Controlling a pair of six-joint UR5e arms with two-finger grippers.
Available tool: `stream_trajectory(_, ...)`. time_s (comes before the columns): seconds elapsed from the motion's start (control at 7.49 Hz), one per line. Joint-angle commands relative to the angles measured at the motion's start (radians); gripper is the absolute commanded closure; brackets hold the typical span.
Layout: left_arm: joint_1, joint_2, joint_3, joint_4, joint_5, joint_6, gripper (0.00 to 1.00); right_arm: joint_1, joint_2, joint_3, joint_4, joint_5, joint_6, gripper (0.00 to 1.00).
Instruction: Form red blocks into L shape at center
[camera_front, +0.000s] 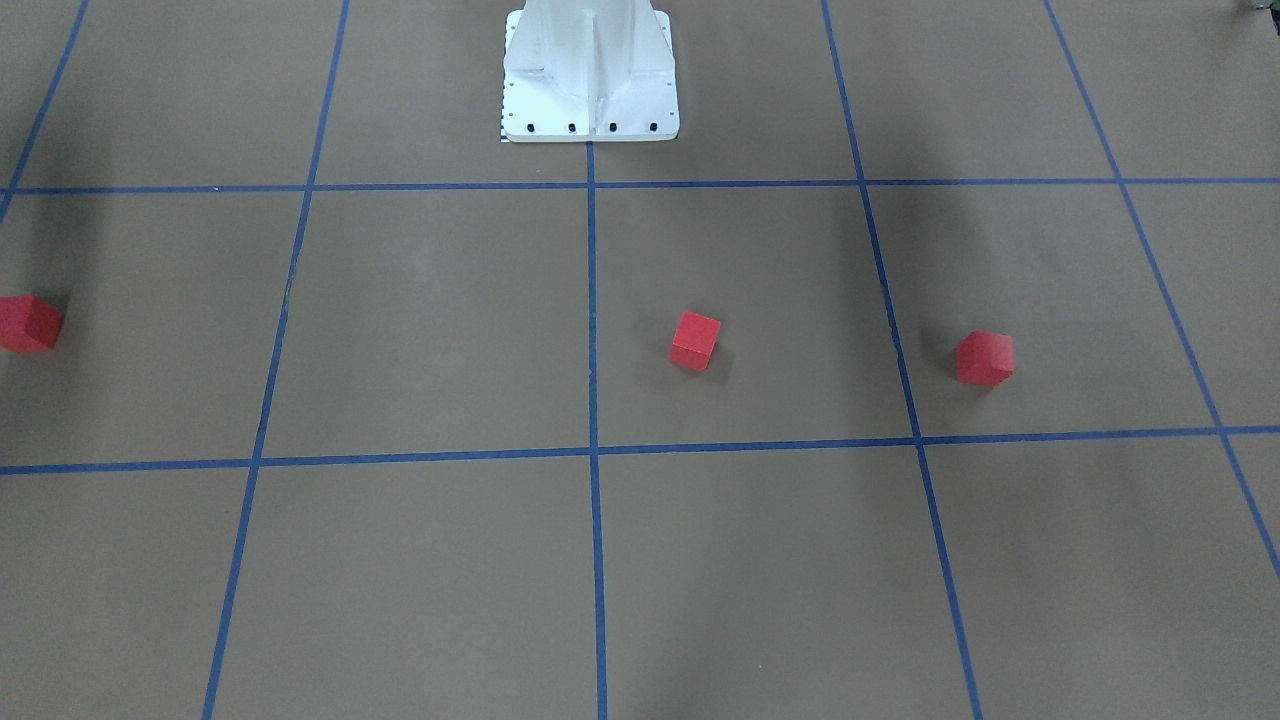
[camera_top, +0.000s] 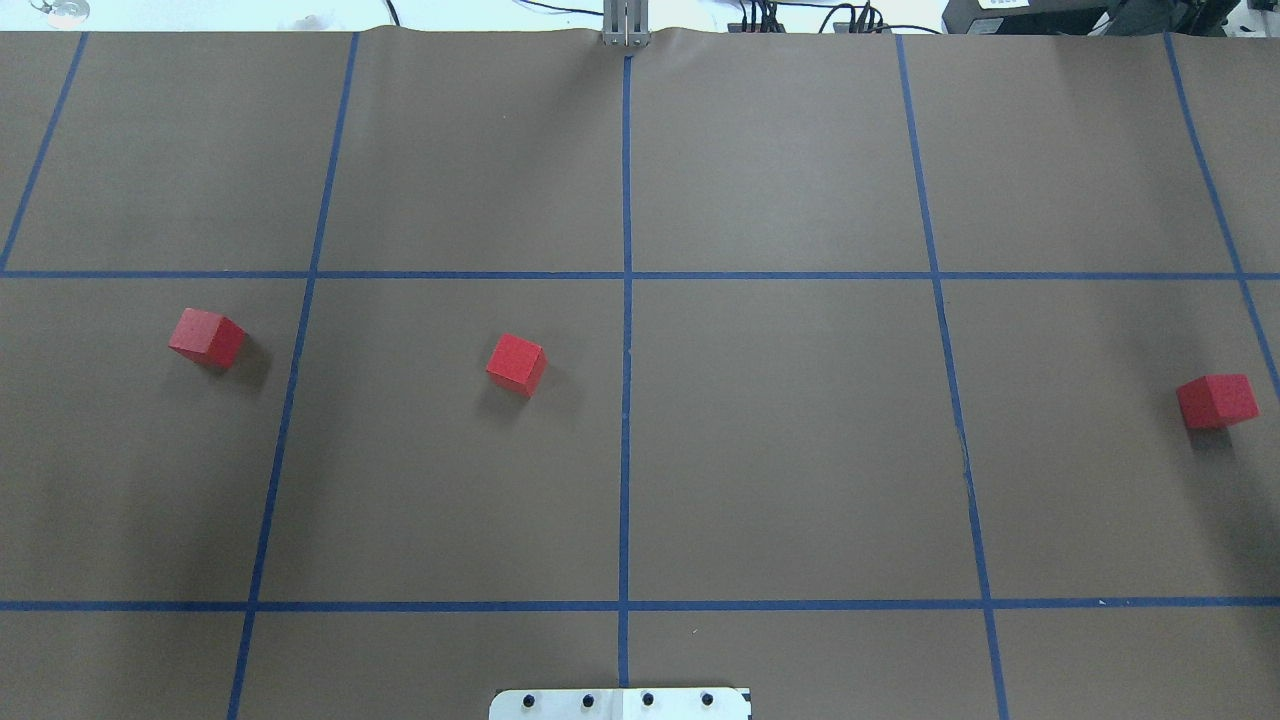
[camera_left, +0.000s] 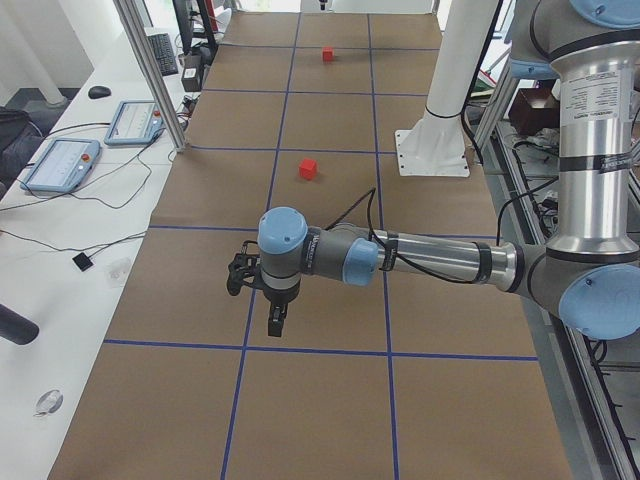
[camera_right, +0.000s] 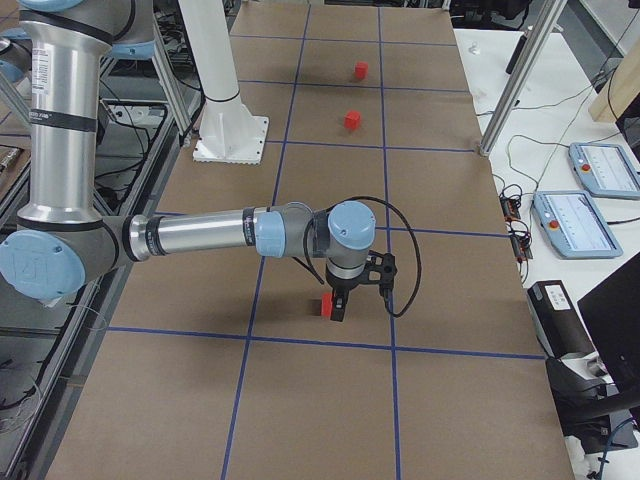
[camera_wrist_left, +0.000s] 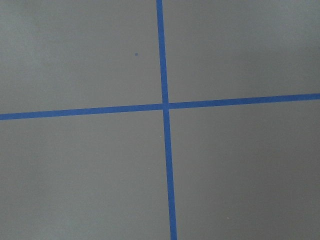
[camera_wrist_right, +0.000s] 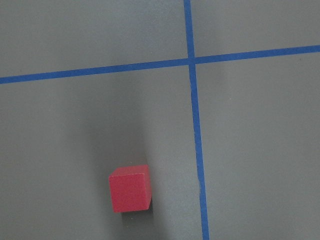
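Observation:
Three red blocks lie apart on the brown grid. In the overhead view one block (camera_top: 207, 338) is at the left, one (camera_top: 516, 363) is left of the middle line, and one (camera_top: 1217, 401) is at the far right. The center crossing (camera_top: 627, 275) is bare. My grippers show only in the side views. My left gripper (camera_left: 275, 325) hangs above the table over a tape crossing (camera_wrist_left: 165, 106), with no block in its wrist view. My right gripper (camera_right: 338, 308) hangs above the right block (camera_right: 327, 303), which also shows in the right wrist view (camera_wrist_right: 130, 188). I cannot tell whether either gripper is open or shut.
The white robot base (camera_front: 590, 90) stands on the middle line at the robot's side of the table. A metal frame post (camera_left: 150, 70) and tablets (camera_left: 62, 163) stand beyond the far edge. Blue tape lines divide the brown paper into squares.

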Motion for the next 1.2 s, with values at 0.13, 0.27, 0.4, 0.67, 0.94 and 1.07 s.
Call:
stream_trajectory(0.13, 0.0, -0.003, 0.007, -0.002, 0.006, -0.009, 0.0, 0.0, 0.003, 0.0, 0.0, 0.0, 0.002, 0.01)
stream_trajectory(0.27, 0.0, -0.003, 0.007, -0.002, 0.004, -0.009, 0.0, 0.0, 0.005, 0.0, 0.0, 0.0, 0.002, 0.01)
stream_trajectory(0.4, 0.0, -0.003, 0.001, -0.002, 0.004, -0.011, 0.0, 0.0, 0.006, 0.0, 0.0, -0.001, 0.003, 0.01)
stream_trajectory(0.67, -0.001, 0.006, -0.001, -0.003, 0.001, -0.012, 0.0, 0.0, 0.008, 0.001, 0.002, 0.0, 0.003, 0.01)
stream_trajectory(0.94, 0.002, -0.006, -0.007, -0.02, -0.001, -0.014, 0.0, 0.0, 0.014, 0.003, 0.002, 0.0, 0.003, 0.01)
stream_trajectory(1.07, 0.007, -0.006, -0.002, -0.021, -0.001, -0.028, 0.0, 0.0, 0.021, 0.003, 0.002, -0.001, 0.003, 0.01)
